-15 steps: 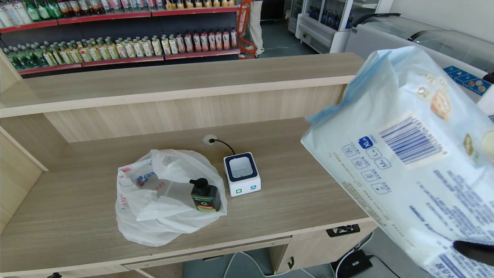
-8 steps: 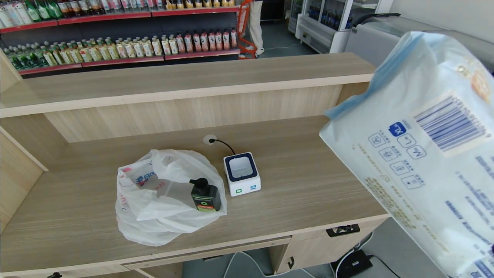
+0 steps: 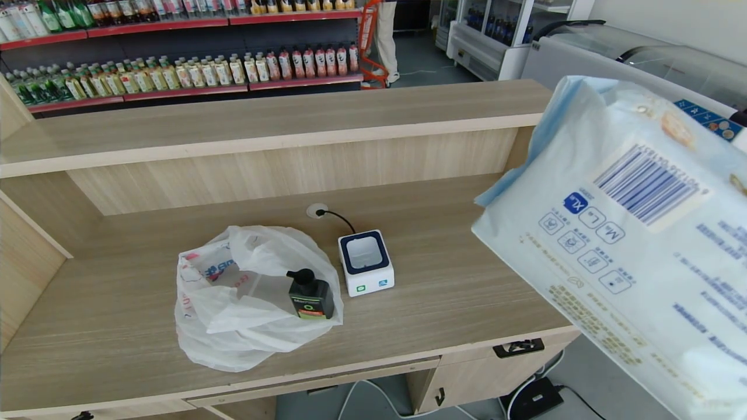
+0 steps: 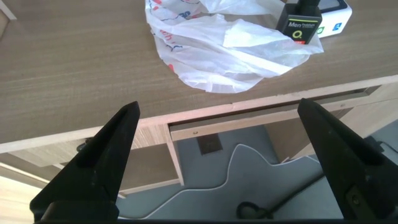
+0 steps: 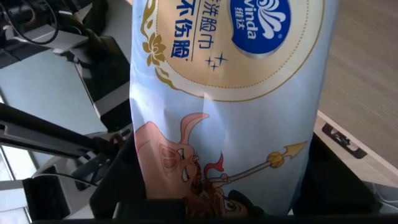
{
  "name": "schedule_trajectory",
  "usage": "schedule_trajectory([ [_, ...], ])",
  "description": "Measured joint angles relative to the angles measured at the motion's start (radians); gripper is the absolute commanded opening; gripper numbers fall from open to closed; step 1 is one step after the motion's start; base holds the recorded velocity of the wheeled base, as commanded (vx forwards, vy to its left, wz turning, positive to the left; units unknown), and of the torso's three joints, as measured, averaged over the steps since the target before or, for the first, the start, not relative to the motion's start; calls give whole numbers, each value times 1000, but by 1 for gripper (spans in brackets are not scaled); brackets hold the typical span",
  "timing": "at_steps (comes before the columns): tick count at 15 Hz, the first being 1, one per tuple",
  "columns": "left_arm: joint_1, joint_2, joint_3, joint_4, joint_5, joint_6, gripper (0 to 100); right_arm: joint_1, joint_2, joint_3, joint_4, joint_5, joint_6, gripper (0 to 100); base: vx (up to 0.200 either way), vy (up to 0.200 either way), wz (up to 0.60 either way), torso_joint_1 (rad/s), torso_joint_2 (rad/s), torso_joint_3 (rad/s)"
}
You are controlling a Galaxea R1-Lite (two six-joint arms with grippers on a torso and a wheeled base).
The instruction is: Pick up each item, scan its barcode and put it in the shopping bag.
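Note:
A big pale-blue and white soft pack (image 3: 636, 245) hangs over the counter's right end, tilted, with its barcode (image 3: 645, 184) facing up. My right gripper (image 5: 224, 186) is shut on this pack (image 5: 230, 93), a dark finger (image 5: 115, 180) on each side. The white scanner (image 3: 365, 262) stands mid-counter. Just left of it lies the white shopping bag (image 3: 233, 303), with a black pump bottle (image 3: 311, 294) at its mouth. My left gripper (image 4: 214, 168) is open and holds nothing. It hovers off the counter's front edge, short of the bag (image 4: 217, 50) and bottle (image 4: 298, 25).
A raised wooden ledge (image 3: 280, 128) walls the counter's back, and a side panel (image 3: 23, 256) closes its left. A black cable (image 3: 338, 219) runs from the scanner to a grommet. Drawers (image 4: 249, 127) sit under the front edge. Bare counter (image 3: 461, 286) lies right of the scanner.
The pack swung up and to the right, then came back left; its barcode now sits higher than a second ago. Bag, bottle and scanner have not moved.

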Motion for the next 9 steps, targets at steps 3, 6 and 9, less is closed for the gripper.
schedule_trajectory([
  [3,0,0,0,0,0,0,100,13,37,-68,104,14,-9,0,0,0,0,0,0,0],
  [6,0,0,0,0,0,0,100,26,24,-77,111,10,-16,0,0,0,0,0,0,0],
  [9,0,0,0,0,0,0,100,37,8,-23,11,4,-20,0,0,0,0,0,0,0],
])
